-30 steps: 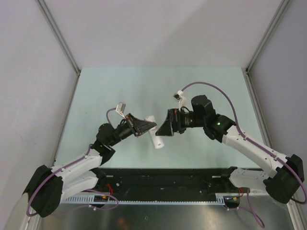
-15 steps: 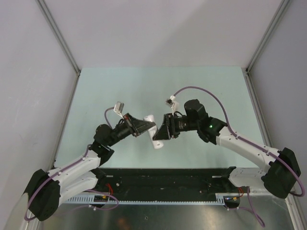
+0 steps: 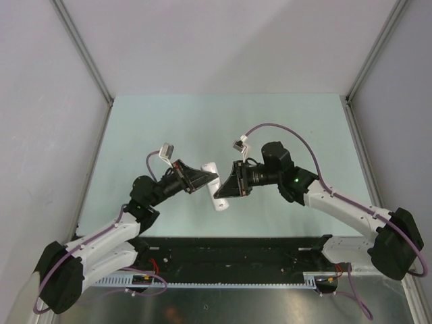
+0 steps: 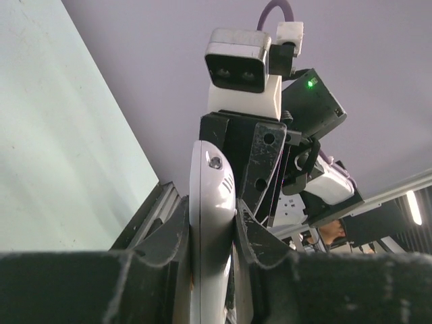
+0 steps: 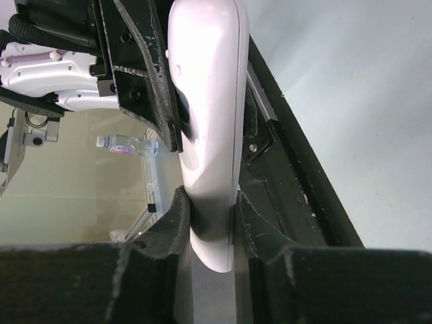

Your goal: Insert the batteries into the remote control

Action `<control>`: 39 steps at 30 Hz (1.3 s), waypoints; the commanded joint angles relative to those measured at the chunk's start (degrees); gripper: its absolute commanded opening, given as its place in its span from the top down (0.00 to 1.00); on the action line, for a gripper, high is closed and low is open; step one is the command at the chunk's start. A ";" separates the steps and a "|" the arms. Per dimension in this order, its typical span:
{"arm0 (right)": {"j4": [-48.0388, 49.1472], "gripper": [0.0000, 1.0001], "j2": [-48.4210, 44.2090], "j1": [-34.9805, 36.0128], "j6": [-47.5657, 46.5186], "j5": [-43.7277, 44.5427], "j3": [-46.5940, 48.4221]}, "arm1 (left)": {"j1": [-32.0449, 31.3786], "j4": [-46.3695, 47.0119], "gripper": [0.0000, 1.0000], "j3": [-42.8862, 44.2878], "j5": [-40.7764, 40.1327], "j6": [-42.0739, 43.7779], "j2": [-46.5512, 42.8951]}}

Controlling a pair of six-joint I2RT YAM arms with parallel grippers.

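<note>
The white remote control (image 3: 219,200) hangs above the pale green table (image 3: 169,128), held between both arms. My left gripper (image 3: 205,179) is shut on one end of it. In the left wrist view the remote control (image 4: 211,189) stands edge-on between the dark pads of the left gripper (image 4: 210,216). My right gripper (image 3: 227,191) comes from the right and is shut on the other end. In the right wrist view both pads of the right gripper (image 5: 209,206) press the remote control (image 5: 206,101). The batteries are out of view.
A black rail (image 3: 229,246) runs along the table's near edge between the arm bases. Grey walls with metal posts (image 3: 84,54) enclose the table on three sides. A clear water bottle (image 5: 128,143) shows far off in the right wrist view.
My right gripper has moved left onto the remote control and shut on its end. The left gripper has kept its hold, shifting only slightly.
</note>
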 commanded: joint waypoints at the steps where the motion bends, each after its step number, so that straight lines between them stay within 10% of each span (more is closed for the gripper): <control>1: -0.60 1.00 0.09 0.25 0.46 2.82 -1.28 | 0.05 3.20 1.00 2.59 -1.06 -0.49 -1.12; 6: 1.42 0.56 -0.96 -1.15 2.40 1.41 -1.28 | -0.04 3.28 1.00 2.24 -0.79 -0.23 -1.12; 17: 4.58 0.19 -2.54 -3.09 4.51 -2.55 -1.46 | -0.04 3.20 1.00 1.10 -0.44 0.92 -1.21; 31: -20.81 0.19 -9.04 -0.28 -6.56 28.89 4.51 | 0.23 -0.84 1.00 4.87 -1.40 6.36 3.10; 39: -31.52 0.21 -12.91 0.25 -6.92 47.01 5.75 | -0.04 -39.82 1.00 19.45 -17.81 26.02 3.70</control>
